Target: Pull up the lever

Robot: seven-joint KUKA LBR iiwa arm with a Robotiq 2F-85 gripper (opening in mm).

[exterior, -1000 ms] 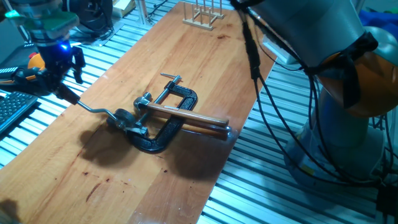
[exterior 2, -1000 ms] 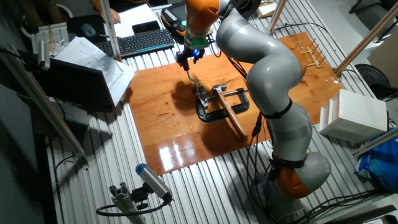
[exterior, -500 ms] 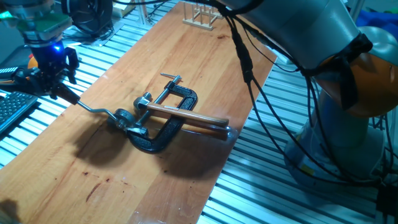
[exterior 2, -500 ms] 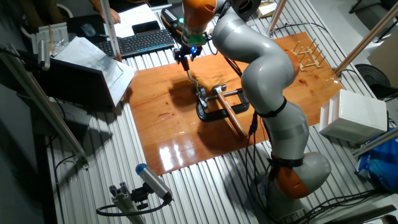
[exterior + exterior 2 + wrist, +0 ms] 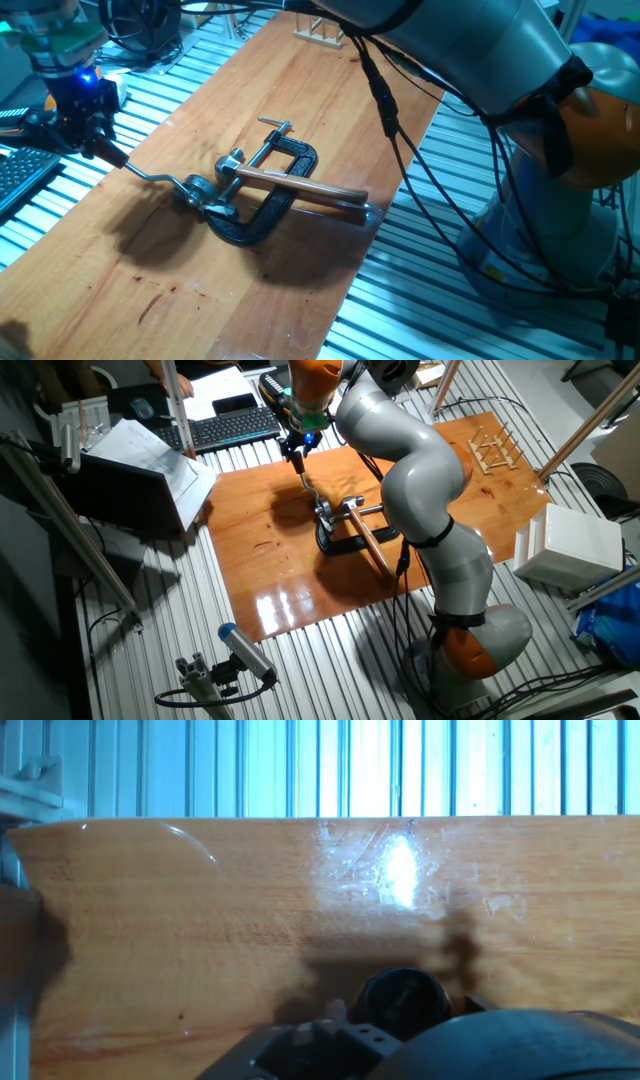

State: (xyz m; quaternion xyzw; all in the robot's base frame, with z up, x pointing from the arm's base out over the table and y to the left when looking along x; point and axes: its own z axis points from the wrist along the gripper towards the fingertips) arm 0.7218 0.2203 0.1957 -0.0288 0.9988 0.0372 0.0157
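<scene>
Gripper (image 5: 88,140) sits at the lever (image 5: 150,176) knob, grip unclear; hand view shows the board (image 5: 200,920), a dark round knob and gripper parts.

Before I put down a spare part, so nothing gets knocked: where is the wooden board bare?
The wooden board is bare at its near end, short of the black C-clamp, and between the clamp and the small wooden rack. It is crowded around the clamp, the brown rod, the lever and the gripper.

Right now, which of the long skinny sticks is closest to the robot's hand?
The lever: its bent silver arm ends right at the gripper. The straight brown rod and the black clamp's screw lie farther along the board.
</scene>
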